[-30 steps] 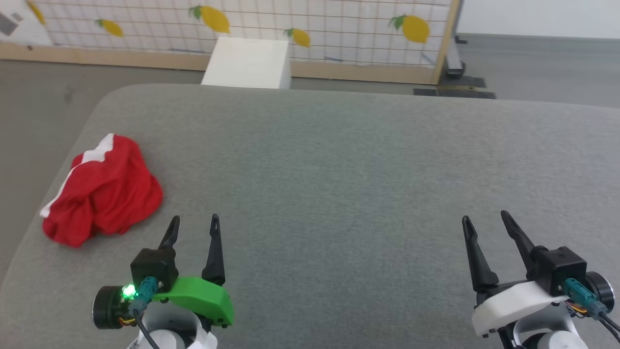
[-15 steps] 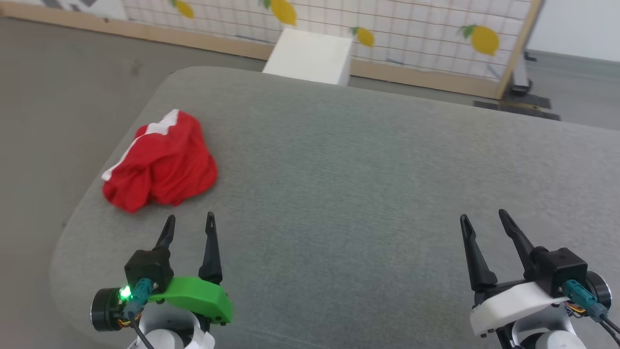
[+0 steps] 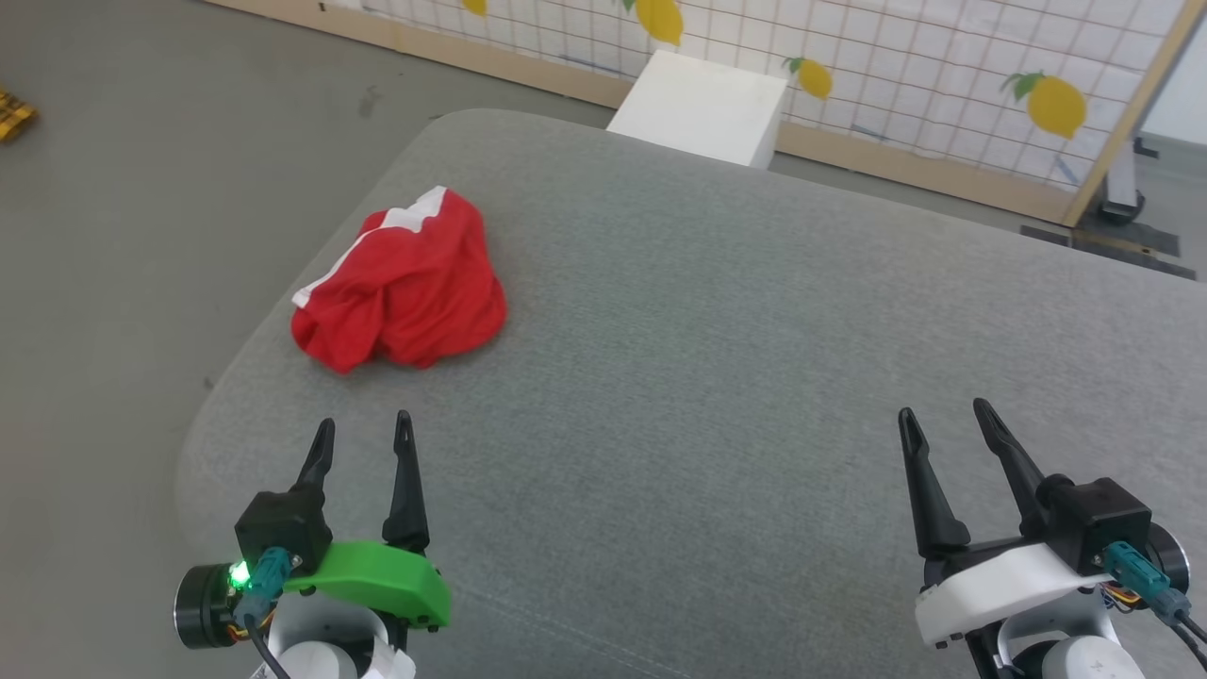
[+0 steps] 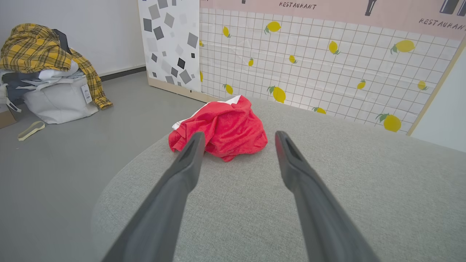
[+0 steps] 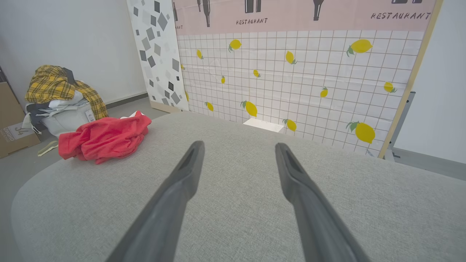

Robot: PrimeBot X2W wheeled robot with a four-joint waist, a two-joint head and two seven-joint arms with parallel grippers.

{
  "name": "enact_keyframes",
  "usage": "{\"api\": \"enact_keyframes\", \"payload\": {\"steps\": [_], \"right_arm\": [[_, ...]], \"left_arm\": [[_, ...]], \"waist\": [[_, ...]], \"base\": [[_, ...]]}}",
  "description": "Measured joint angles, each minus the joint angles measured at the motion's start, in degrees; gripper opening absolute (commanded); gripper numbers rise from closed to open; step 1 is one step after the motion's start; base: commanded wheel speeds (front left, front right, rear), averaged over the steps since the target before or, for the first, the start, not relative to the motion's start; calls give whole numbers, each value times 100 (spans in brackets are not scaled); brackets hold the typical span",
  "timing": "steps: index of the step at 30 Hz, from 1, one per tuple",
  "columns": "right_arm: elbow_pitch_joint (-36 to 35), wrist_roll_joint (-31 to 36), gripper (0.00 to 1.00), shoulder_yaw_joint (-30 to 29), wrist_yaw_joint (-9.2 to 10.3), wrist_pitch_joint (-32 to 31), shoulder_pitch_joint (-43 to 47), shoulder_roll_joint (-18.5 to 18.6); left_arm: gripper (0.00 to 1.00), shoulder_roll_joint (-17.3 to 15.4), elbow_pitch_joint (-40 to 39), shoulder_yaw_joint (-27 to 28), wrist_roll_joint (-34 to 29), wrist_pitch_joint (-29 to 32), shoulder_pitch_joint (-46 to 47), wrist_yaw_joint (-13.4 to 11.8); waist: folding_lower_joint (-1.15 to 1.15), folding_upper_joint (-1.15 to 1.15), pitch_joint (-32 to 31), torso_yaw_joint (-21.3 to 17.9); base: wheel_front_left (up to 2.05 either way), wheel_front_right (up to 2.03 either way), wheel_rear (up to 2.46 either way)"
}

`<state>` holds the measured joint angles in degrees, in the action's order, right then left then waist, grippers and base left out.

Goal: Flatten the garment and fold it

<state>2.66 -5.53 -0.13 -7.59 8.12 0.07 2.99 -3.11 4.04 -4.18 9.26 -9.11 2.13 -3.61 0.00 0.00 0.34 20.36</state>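
You have crumpled bright red soft-fabric shorts with a white stripe, bunched near the left edge of the grey fabric-topped bench, towards its far left corner. A careless tug could drag them off, or pinch several layers together. The left gripper and right gripper hover over the near edge, jaws apart and empty; the waistband and leg openings are buried in folds.

Crumpled garment on grey table

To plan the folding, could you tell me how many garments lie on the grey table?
1: the garment, crumpled near the table's left edge, ahead of the left gripper.
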Motion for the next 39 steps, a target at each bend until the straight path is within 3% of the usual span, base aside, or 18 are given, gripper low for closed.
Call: {"api": "enact_keyframes", "payload": {"steps": [39], "right_arm": [[145,-253,100,-12,0,389,-124,-5]], "left_arm": [[100,1,133,-5,431,-447,1,-250]], "waist": [[0,0,176,926]], "base": [[0,0,0]]}}
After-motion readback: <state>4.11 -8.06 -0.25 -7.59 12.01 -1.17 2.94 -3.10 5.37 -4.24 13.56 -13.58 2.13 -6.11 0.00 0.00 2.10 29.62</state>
